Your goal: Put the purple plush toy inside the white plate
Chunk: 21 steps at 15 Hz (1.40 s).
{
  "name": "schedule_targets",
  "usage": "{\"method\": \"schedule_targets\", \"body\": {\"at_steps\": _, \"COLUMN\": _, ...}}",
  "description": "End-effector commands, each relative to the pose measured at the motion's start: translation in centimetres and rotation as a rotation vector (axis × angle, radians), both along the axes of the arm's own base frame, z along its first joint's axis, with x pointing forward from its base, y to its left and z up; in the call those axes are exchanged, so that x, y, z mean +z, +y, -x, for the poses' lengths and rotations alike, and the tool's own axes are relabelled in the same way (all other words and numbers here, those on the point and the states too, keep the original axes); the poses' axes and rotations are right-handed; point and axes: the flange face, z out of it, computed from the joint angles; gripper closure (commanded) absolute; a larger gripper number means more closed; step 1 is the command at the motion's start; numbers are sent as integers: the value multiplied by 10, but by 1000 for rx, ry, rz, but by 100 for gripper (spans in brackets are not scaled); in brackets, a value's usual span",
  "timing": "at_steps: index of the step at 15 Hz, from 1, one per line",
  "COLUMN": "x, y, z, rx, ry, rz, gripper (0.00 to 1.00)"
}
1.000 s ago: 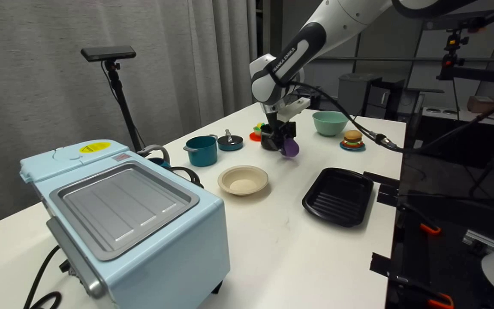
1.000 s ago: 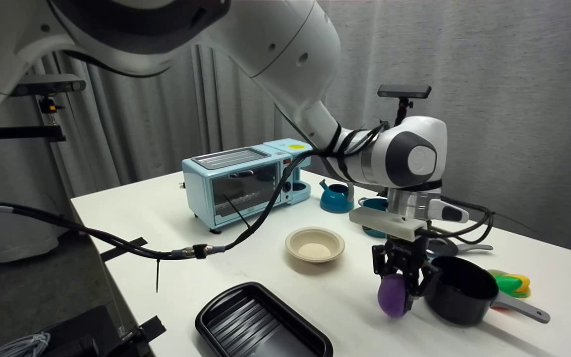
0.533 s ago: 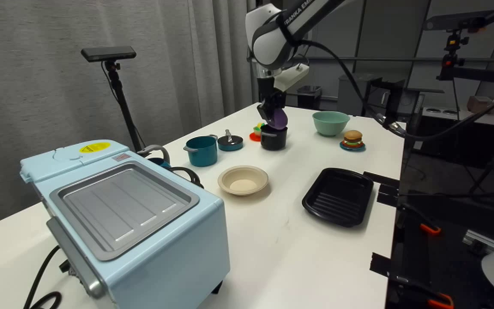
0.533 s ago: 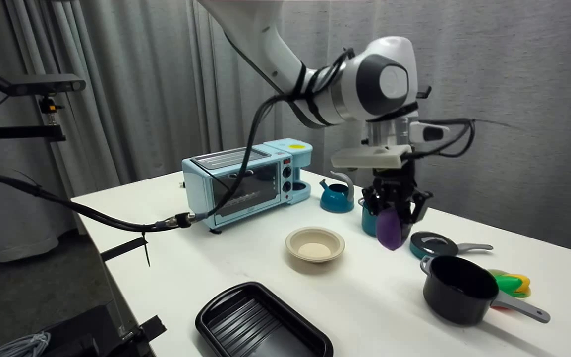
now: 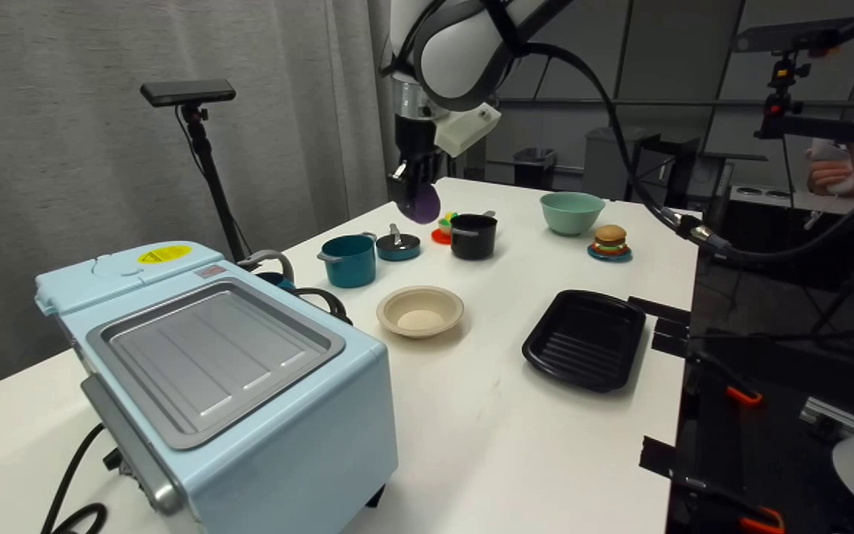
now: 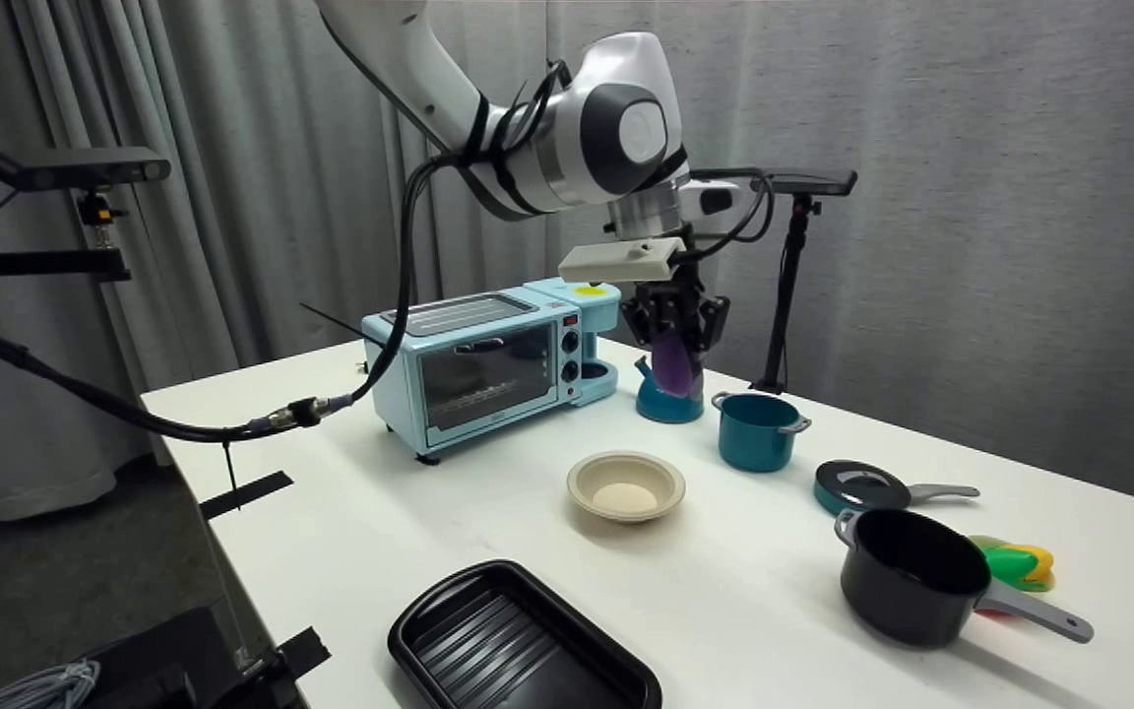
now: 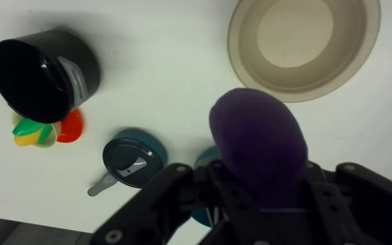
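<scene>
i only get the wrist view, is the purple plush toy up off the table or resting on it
Observer: Up off it: both exterior views show the gripper holding the purple plush toy above the table.
Operator: ok and what's out past the top edge of my picture
Observer: A black ridged tray, lying apart from the white plate.
Operator: any toy food i can't see
Observer: Yes, in an exterior view a toy burger sits on a small teal plate.
</scene>
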Motion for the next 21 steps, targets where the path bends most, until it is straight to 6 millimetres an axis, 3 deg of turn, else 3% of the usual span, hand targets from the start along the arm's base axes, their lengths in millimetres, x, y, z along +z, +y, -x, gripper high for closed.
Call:
{"method": "schedule_targets", "body": {"at_steps": 1, "x": -8, "y": 20, "z": -10, "rx": 51, "ry": 0, "rz": -98, "gripper": 94}}
{"method": "schedule_targets", "body": {"at_steps": 5, "x": -40, "y": 36, "z": -24, "rx": 61, "ry": 76, "rz": -159, "gripper": 94}}
{"method": "schedule_targets", "body": {"at_steps": 12, "x": -110, "y": 26, "z": -41, "rx": 20, "ry": 211, "rz": -130, "gripper": 94}}
{"method": "schedule_targets", "body": {"at_steps": 19, "x": -144, "y": 28, "z": -45, "rx": 13, "ry": 310, "rz": -124, "gripper": 94}}
{"method": "schedule_targets", "body": {"at_steps": 20, "x": -145, "y": 27, "z": -45, "rx": 11, "ry": 319, "rz": -129, "gripper": 49}}
{"method": "schedule_targets", "body": {"at_steps": 21, "x": -145, "y": 27, "z": -45, "rx": 10, "ry": 324, "rz": -129, "gripper": 47}}
